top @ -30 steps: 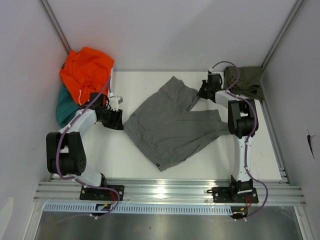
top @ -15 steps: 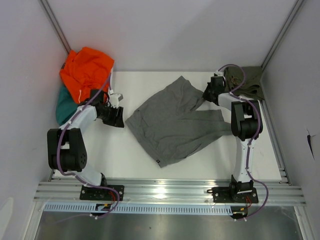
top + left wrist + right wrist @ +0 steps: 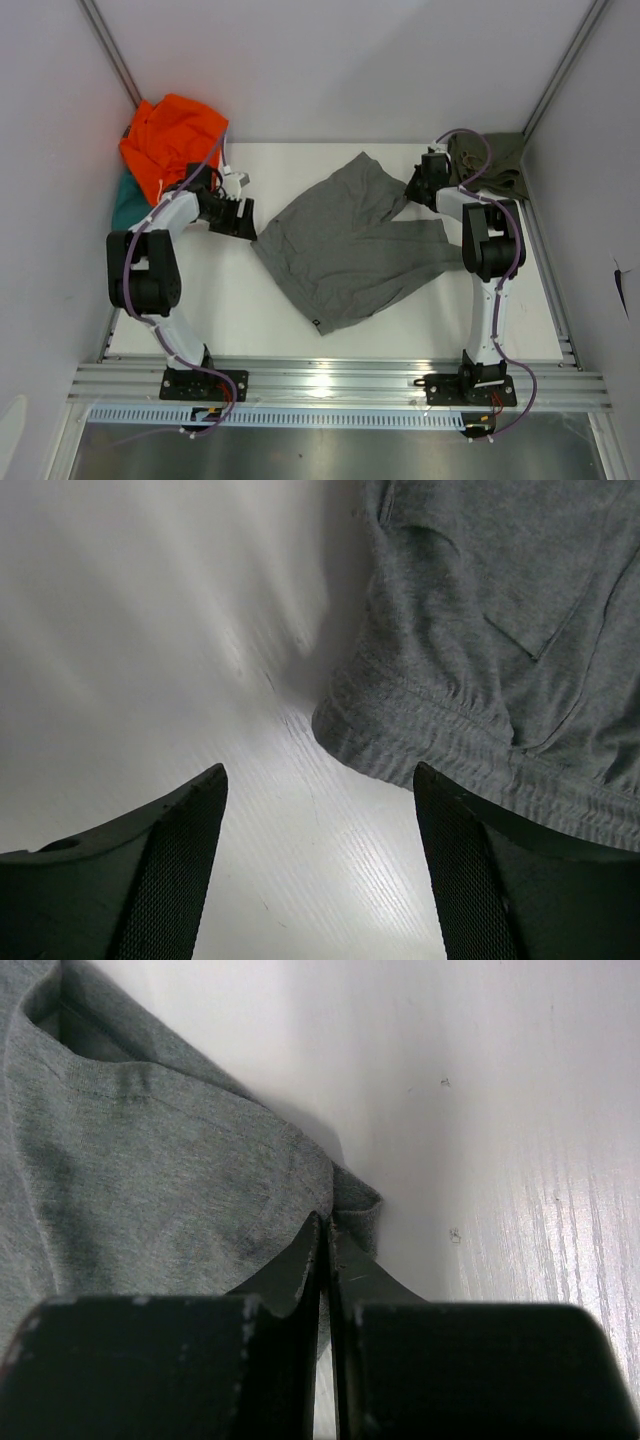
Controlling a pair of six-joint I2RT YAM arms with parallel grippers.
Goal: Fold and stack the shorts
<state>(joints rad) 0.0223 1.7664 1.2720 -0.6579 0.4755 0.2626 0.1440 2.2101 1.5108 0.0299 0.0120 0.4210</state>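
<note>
The grey shorts (image 3: 350, 245) lie spread across the middle of the white table. My left gripper (image 3: 243, 218) is open just left of the waistband corner (image 3: 400, 740), low over the table and touching nothing. My right gripper (image 3: 413, 185) is shut on the far right corner of the grey shorts (image 3: 345, 1200), pinching its hem between the fingers (image 3: 300, 1270). The olive green shorts (image 3: 490, 160) lie bunched in the far right corner, behind the right arm.
An orange garment (image 3: 172, 140) lies on a teal garment (image 3: 128, 205) in the far left corner, beside the left arm. White walls close in the table at the back and sides. A metal rail (image 3: 330, 385) runs along the near edge.
My left gripper has moved farther back, up to the waistband corner. The grey shorts have shifted slightly right with my right gripper, which keeps its hold.
</note>
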